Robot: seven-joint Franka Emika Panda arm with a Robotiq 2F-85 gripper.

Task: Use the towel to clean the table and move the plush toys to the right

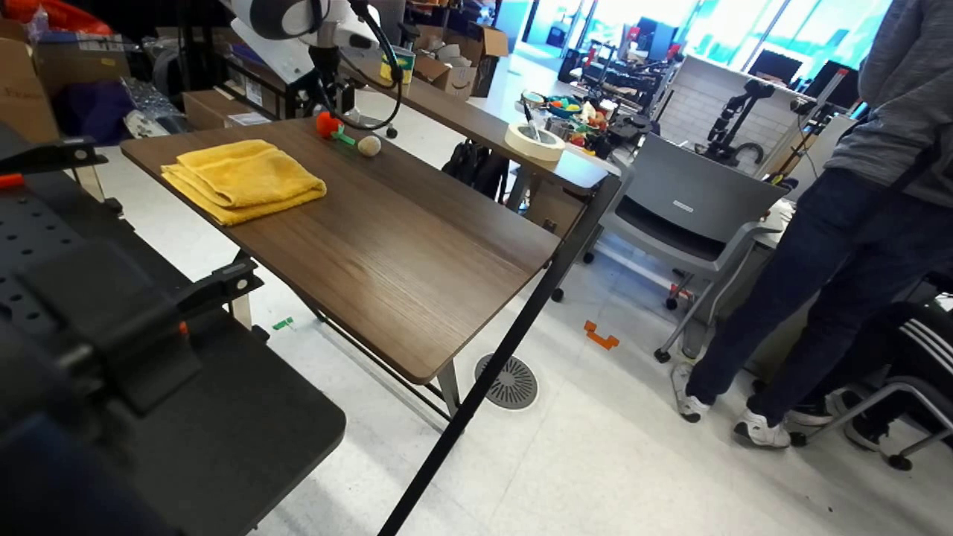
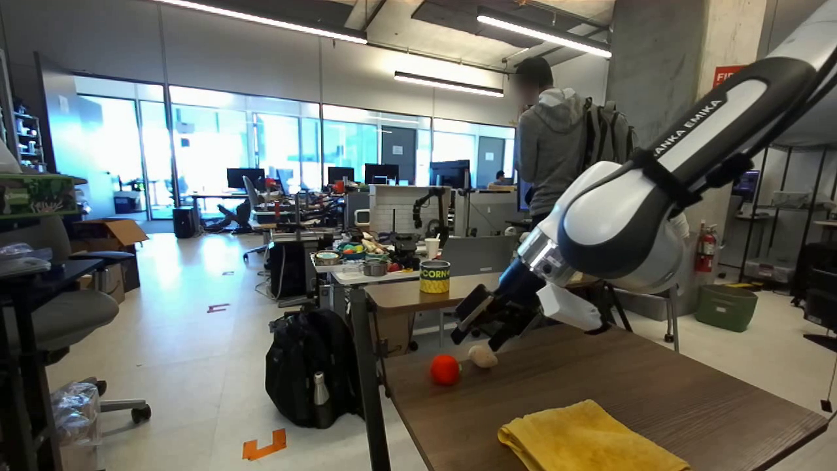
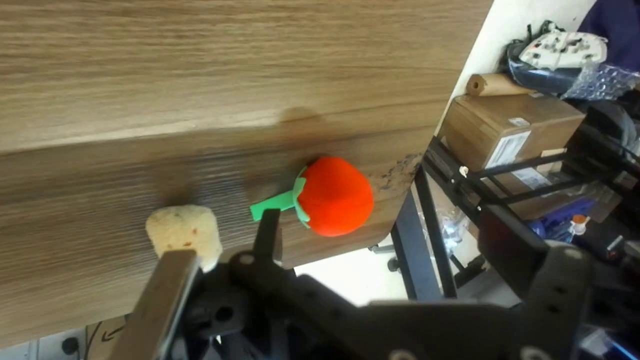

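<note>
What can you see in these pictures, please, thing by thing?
table: one, dark brown, beneath towel
towel: one, yellow, folded on table
tomato plush: one, red, near table corner
pale plush: one, cream, beside tomato plush
shelf: one, brown, beside table
tape roll: one, whitish, on shelf
corn can: one, mostly yellow, on shelf
floor backpack: one, black, beside table
standing person: one, wearing grey, background
chairs: several, grey, background
boxes: several, brown, background
desk clutter: uncounted, multicoloured, background
end effector: one, black, open, near pale plush
arm: one, white and black, above it
</note>
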